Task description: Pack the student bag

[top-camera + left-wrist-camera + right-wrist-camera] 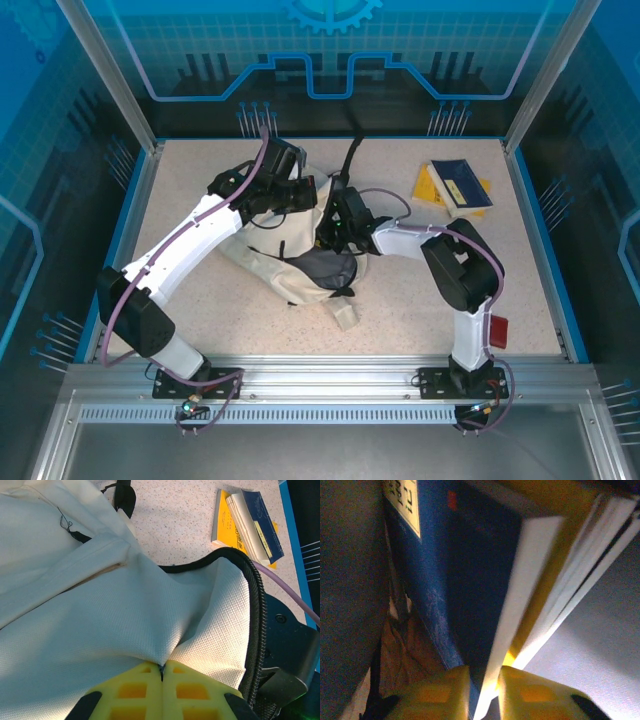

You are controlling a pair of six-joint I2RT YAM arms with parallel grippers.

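My left claw [161,669] is pressed together on a fold of the bag [100,620], which lies mid-surface [420,300]. I judge this holds its mouth open so my right claw [485,680], pinching a blue book [470,570], can slide it inside.

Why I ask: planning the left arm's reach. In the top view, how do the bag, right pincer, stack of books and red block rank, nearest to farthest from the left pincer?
1. bag, pinched by the left pincer itself.
2. right pincer, just right, in the bag's mouth, gripping a book.
3. stack of books, far right.
4. red block, near right, beside the right arm.
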